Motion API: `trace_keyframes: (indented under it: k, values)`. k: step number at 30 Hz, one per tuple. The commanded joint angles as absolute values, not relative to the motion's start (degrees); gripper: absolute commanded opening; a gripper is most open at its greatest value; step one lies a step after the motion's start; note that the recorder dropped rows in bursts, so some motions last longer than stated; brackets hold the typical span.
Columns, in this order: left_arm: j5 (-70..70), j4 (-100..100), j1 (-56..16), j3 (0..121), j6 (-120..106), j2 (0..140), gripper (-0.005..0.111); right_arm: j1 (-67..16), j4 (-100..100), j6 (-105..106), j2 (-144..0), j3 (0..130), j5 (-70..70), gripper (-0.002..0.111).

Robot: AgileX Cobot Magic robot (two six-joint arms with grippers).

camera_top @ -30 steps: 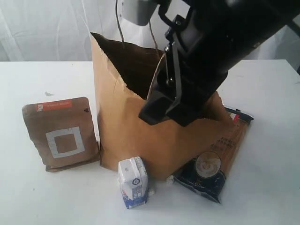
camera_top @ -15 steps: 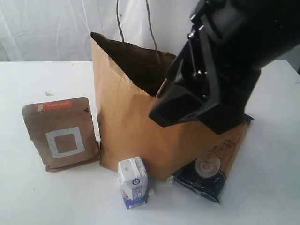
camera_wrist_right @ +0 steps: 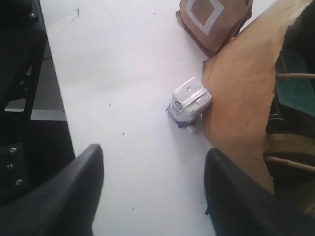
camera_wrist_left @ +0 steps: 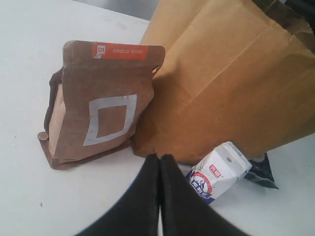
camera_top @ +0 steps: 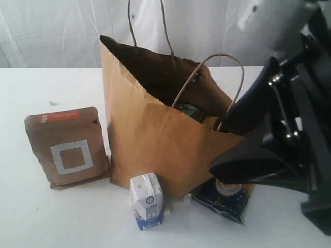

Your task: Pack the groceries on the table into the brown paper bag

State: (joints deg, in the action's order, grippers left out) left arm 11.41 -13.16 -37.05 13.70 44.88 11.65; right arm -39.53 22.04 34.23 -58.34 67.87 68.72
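Observation:
The brown paper bag point(camera_top: 155, 139) stands open mid-table point(camera_top: 46, 217). Inside it show a dark metal-lidded jar point(camera_top: 189, 110) and a bit of yellow. The brown kraft pouch point(camera_top: 67, 147) stands left of the bag, and the small white-blue carton point(camera_top: 146, 201) stands in front of it. The spaghetti pack point(camera_top: 225, 199) lies at the bag's right foot, partly hidden by my right arm point(camera_top: 279, 150). My right gripper point(camera_wrist_right: 155, 167) is open and empty above bare table, beside the bag point(camera_wrist_right: 241, 88) and carton point(camera_wrist_right: 189, 101). My left gripper point(camera_wrist_left: 158, 162) is shut and empty, well above the table, short of the carton point(camera_wrist_left: 219, 172) and pouch point(camera_wrist_left: 103, 105).
The table's edge and dark robot frame point(camera_wrist_right: 29, 98) lie behind the right gripper in the right wrist view. The bag's two twisted handles point(camera_top: 217, 77) stick up over its mouth. A white curtain hangs behind the table.
My right arm has swung off the bag's mouth to the right and nearer the camera, uncovering the jar inside and the front handle. The packs on the table have not moved.

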Motion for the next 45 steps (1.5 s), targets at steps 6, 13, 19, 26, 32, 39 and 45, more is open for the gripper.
trace_keyframes:
  k: [6, 13, 19, 26, 32, 39, 45]
  values:
    - [10.6, -13.0, -37.2, 13.4, 45.1, 11.4, 0.001, -39.6, 26.0, 29.6, -44.8, 61.3, 68.0, 0.013]
    - [10.5, -13.1, -37.2, 13.4, 45.1, 11.4, 0.001, -39.6, 32.9, 25.6, -30.7, 54.3, 65.8, 0.000]
    - [10.5, -13.9, -37.2, 13.4, 45.1, 11.4, 0.001, -39.6, 22.5, 15.8, -15.4, 43.8, 56.8, 0.000]
    - [9.5, -13.9, -37.2, 10.8, 45.1, 11.4, 0.001, -39.6, 15.0, 7.1, -8.9, 29.7, 52.6, 0.000]
    - [8.4, -13.9, -37.2, 7.4, 45.1, 11.4, 0.001, -39.6, 14.2, 7.5, -8.9, 22.1, 35.9, 0.000]
    - [8.1, -13.9, -37.2, 7.3, 45.1, 11.4, 0.001, -39.6, 11.7, 7.7, -8.9, 16.1, 27.4, 0.000]
    - [8.1, -13.9, -37.2, 7.3, 45.1, 11.4, 0.001, -39.6, 8.3, 7.5, -8.9, 10.6, 25.9, 0.000]
